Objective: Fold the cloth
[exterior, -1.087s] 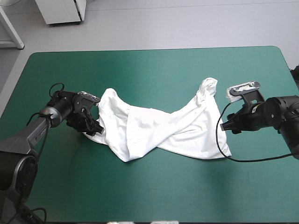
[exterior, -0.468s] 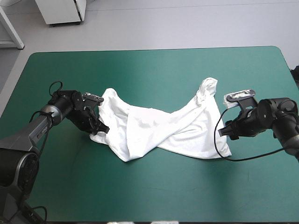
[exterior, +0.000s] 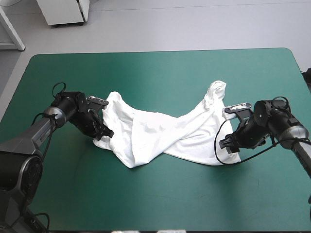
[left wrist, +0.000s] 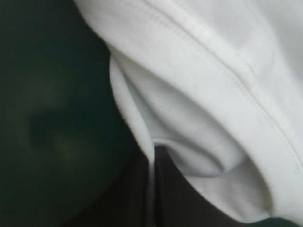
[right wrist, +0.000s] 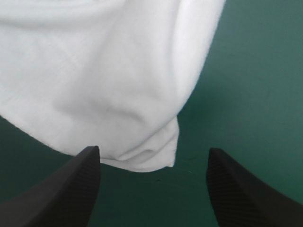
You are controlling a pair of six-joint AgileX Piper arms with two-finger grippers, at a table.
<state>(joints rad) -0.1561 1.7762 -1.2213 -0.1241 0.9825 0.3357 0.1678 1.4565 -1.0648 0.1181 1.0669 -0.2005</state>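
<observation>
T-shirt (exterior: 165, 136), white and short-sleeved, lies crumpled across the middle of the tabletop (exterior: 146, 73), stretched from one arm toward the other and twisted at its centre, where one band of fabric crosses over another. Its right part fans out wide, and one bunched end reaches toward the far edge of the teal-green cover. The left part narrows to a rumpled flap.

At that flap sits the left claw (exterior: 101, 131), low on the cover at the cloth's left edge. In the left wrist view the left claw (left wrist: 152, 158) is all but closed, its black fingers (left wrist: 118, 198) meeting with a thin sheet of the T-shirt (left wrist: 199, 71) pinched between them. Beyond the pinch the fabric rises in soft folds, and a hem with two rows of stitching runs slantwise across it. The cover (left wrist: 47, 71) shows dark to one side.

The right claw (exterior: 226, 144) is coming down just beside the shirt's right edge, near its front right corner. In the right wrist view the right claw (right wrist: 152, 150) stands wide, its two fingers (right wrist: 71, 189) far apart, and a rounded corner of the T-shirt (right wrist: 94, 71) lies on the cover (right wrist: 246, 71) between and just ahead of them, untouched by either finger.
</observation>
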